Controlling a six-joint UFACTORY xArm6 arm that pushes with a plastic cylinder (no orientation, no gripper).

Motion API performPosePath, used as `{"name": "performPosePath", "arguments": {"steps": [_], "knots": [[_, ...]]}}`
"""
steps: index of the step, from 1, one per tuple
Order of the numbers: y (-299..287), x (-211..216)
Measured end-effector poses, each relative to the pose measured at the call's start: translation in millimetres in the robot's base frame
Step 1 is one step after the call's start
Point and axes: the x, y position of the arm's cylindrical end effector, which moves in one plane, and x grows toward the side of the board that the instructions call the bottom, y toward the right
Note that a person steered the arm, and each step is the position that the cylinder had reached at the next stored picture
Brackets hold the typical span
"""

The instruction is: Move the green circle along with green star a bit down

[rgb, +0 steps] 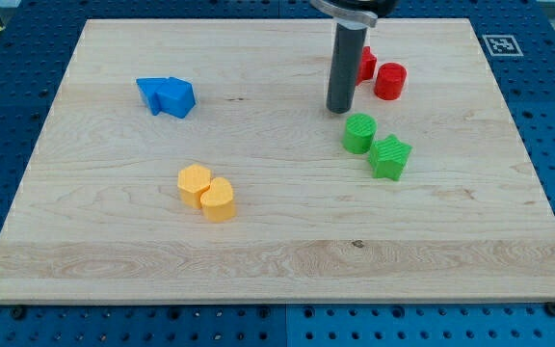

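Fingers are not something I have: my working end is a bare rod, so nothing is grasped or released, and my tip rests on the wooden board with no block touching it. Going from the view's left, two blue blocks sit pressed together near the upper left, their shapes hard to make out, and below them toward the middle a yellow pair lies touching, well apart from my work. Next comes my tip, standing just above and slightly left of the green circle, close but apart from it. That circle touches the green star, which lies to its lower right. Behind my rod, a red block is partly hidden, and a red cylinder stands just right of it, near the top. To do this step well, I judge I should come down onto the circle's upper edge and push toward the view's bottom, slowly and only a little. Because the star sits off to the right, a straight push may shed it sideways, so aiming slightly rightward should keep both together.
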Motion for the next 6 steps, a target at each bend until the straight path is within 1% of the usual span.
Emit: {"name": "performPosePath", "arguments": {"steps": [1, 3, 4, 5, 6], "knots": [[3, 7], [40, 41], [46, 51], [32, 35], [60, 22]]}}
